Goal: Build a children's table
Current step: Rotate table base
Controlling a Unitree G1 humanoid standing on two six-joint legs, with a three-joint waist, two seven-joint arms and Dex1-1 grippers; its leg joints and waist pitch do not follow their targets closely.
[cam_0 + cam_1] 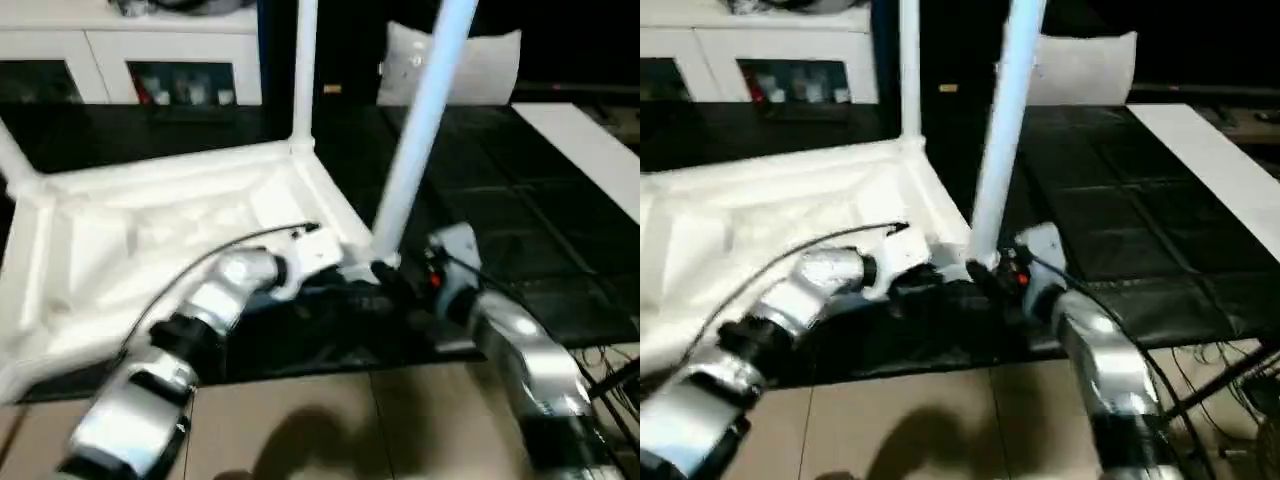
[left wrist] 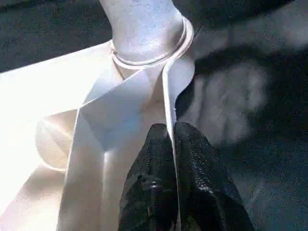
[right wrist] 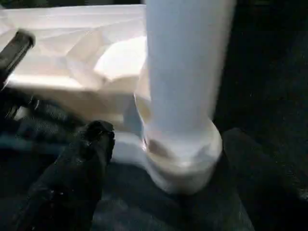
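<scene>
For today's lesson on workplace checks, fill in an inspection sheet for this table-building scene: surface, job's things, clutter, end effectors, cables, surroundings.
Surface: dark creased cover on a raised table above a tan floor.
Job's things: white table top lying underside up; near leg standing in its corner socket; far leg upright at the back corner.
Clutter: nothing seen.
End effectors: left end effector shut on the table top's side wall; right end effector open around the base of the near leg.
Cables: black cable running along the left forearm; more at the right edge.
Surroundings: white cabinet with glass doors; pale cushion; white board.
</scene>
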